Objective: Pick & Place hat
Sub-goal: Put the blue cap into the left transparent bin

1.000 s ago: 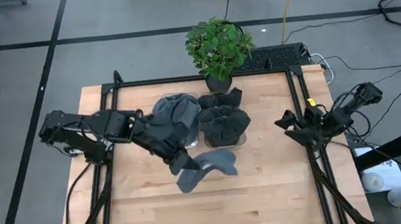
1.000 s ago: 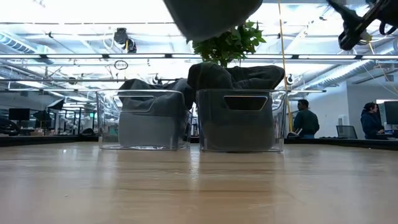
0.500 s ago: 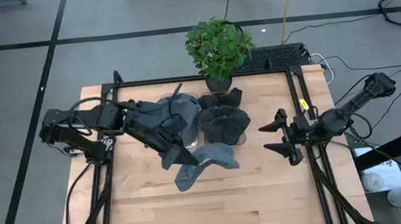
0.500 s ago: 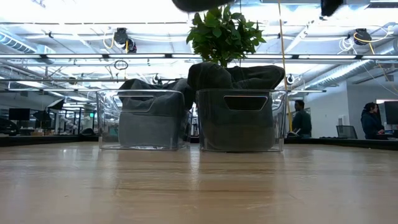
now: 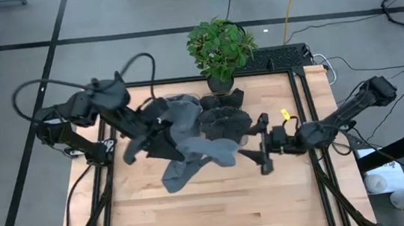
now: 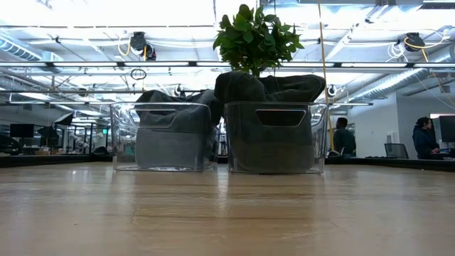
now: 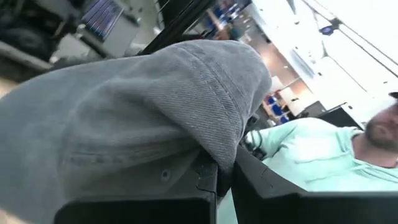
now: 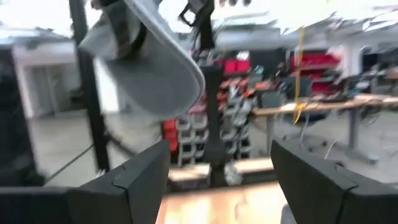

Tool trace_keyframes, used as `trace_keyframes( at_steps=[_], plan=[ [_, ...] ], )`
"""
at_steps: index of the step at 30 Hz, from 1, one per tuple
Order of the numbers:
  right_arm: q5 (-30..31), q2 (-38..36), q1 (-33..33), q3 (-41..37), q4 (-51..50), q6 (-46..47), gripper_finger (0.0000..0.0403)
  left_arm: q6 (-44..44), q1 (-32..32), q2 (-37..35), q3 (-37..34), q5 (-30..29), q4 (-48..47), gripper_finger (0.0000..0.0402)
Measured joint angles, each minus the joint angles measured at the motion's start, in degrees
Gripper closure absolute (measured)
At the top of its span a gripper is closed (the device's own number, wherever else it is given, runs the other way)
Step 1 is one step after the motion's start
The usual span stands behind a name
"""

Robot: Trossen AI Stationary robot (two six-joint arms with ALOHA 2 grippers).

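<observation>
Hat point(image 5: 190, 146) is off the worktop point(image 5: 220, 209) and in the air, clamped in my left hand point(image 5: 165, 136), which hangs above the worktop's middle, just in front of the two clear bins. Left wrist view confirms it: grey fabric folded over the pinched fingers, brim drooping. From above, the hat's brim end trails toward the right and the crown sags toward the front edge.

Right hand point(image 5: 260, 144) is out over the worktop right of middle, fingers spread apart, holding nothing, pointed at the hat's brim end and near it but not touching. Its own wrist view shows the brim point(image 8: 163, 68) dangling ahead of the open fingers (could be a handover or a two-hand reshape, I can't tell which).

Left bin point(image 6: 162, 136) toward the back edge holds grey fabric; right bin point(image 6: 276, 136) beside it is heaped with dark hats. Potted plant point(image 5: 219, 47) stands at the back edge behind them. The low view shows neither hand, so both are well above the surface.

Progress, as I judge it: pick is done, place is not. Hat is lifted and free of the bins, with no landing spot reached. Left to do: carry or pass it, set it down, release. Risk is the floppy crown slipping from a thin pinch.
</observation>
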Motion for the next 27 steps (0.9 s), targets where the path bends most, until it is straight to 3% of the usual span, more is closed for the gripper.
trace_keyframes(
  at_steps=[6,13,18,22,27],
  plan=[
    [-0.1,8.0,-3.4,7.3,3.0,-1.0,0.0135,2.0,0.0,0.0,4.1,1.6,0.0,0.0386],
    [-4.7,15.5,-5.9,17.6,2.9,-4.2,0.0135,2.8,0.0,0.1,4.1,4.5,-1.4,0.0386],
    [-5.3,19.0,-7.1,21.4,2.7,-4.3,0.0135,4.2,0.0,0.0,4.1,5.4,-1.2,0.0386],
    [-10.7,21.5,-7.4,24.2,2.7,-3.4,0.0135,5.0,0.0,0.0,4.1,5.6,-1.2,0.0386],
    [-10.9,23.5,-7.5,26.8,2.8,-3.0,0.0135,5.0,0.0,0.0,4.1,6.4,-1.5,0.0386]
  ],
)
